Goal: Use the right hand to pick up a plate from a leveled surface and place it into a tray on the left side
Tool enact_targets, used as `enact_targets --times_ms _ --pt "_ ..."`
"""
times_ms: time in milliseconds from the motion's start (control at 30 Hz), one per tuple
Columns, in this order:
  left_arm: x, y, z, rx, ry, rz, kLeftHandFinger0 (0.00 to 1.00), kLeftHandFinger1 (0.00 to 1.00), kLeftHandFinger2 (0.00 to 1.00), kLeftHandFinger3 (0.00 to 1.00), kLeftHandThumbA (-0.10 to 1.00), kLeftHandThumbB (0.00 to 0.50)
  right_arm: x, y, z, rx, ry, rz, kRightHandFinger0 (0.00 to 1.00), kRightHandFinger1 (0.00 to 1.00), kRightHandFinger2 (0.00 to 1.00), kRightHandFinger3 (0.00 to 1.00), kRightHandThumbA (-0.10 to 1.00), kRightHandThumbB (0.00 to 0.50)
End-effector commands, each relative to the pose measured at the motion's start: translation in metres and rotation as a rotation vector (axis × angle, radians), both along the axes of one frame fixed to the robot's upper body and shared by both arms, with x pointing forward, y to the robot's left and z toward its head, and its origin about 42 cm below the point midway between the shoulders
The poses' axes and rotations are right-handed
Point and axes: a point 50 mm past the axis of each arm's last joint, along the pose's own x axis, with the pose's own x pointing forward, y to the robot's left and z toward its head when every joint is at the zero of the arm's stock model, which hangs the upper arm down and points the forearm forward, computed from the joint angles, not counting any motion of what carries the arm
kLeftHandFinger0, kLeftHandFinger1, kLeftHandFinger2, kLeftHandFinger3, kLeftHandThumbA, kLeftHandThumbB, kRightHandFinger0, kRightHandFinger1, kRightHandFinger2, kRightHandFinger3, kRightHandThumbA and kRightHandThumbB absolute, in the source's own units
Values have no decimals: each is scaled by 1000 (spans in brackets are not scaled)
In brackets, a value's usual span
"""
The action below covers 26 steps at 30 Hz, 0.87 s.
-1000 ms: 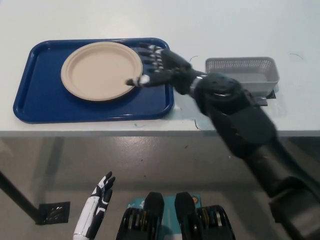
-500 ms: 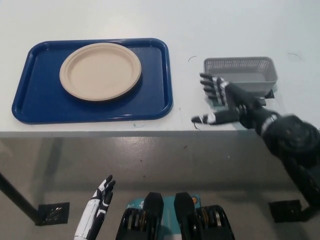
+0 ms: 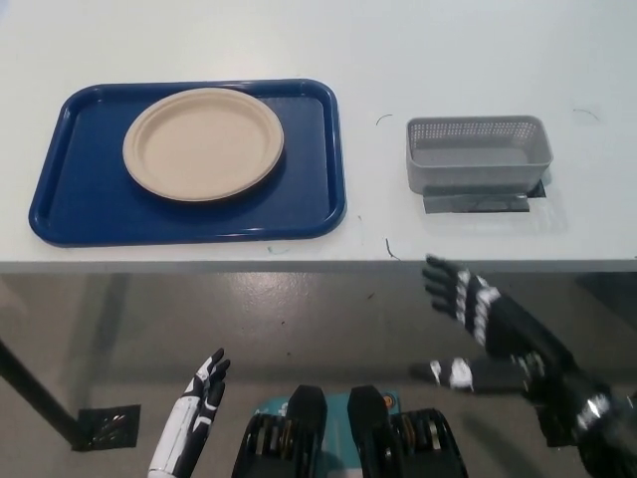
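Beige and round, the paper plate (image 3: 203,144) lies flat inside the dark blue rectangular plastic tray (image 3: 80,209), which sits on the left part of the white counter (image 3: 398,50). I see the plate toward the tray's upper middle, with bare blue showing on every side of it. To the right of the tray, well apart from it, stands a grey perforated plastic basket (image 3: 478,154) on a dark patch of tape (image 3: 478,203) stuck to the counter.

On my feed the black right hand (image 3: 478,334) hangs below the counter's front edge, out over the grey floor (image 3: 299,319), at the lower right. Its fingers are straight and close together and it holds nothing; it touches neither the tray nor the basket. The white left hand (image 3: 199,393) rests low at the lower left, also over the floor, fingers straight and slightly parted, empty too. Both hands are clear of the counter.
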Motion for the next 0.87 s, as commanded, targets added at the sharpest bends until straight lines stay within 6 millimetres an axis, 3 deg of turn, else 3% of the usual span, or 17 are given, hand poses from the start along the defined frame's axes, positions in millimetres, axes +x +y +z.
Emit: enact_targets --times_ms 0,100,200,300,333,467,600,833 --pt "19 -7 19 -25 -99 -29 1000 1000 1000 1000 1000 168 -111 -30 71 373 -526 -160 1000 1000 1000 1000 1000 223" --pt "22 -5 23 -25 -110 -23 1000 1000 1000 1000 1000 166 -101 -34 31 304 -408 -252 1000 1000 1000 1000 1000 184" --pt "22 -7 22 -34 -114 -20 1000 1000 1000 1000 1000 156 -83 -40 -5 268 -312 -325 1000 1000 1000 1000 1000 191" --pt "22 -7 21 -41 -116 -17 1000 1000 1000 1000 1000 168 -55 -44 -41 239 -224 -392 1000 1000 1000 1000 1000 99" --pt "20 -7 20 -41 -115 -14 1000 1000 1000 1000 1000 166 -48 -44 -50 232 -204 -398 1000 1000 1000 1000 1000 102" --pt "17 -7 19 -45 -119 -7 1000 1000 1000 1000 1000 166 -32 -41 -75 229 -160 -404 1000 1000 1000 1000 996 96" --pt "19 -4 23 -36 -124 11 1000 1000 1000 1000 1000 179 -18 -31 -93 259 -118 -416 1000 1000 1000 1000 924 125" --pt "24 -2 28 -28 -133 5 1000 1000 1000 1000 1000 180 -8 -31 -102 240 -111 -428 1000 1000 1000 1000 884 114"
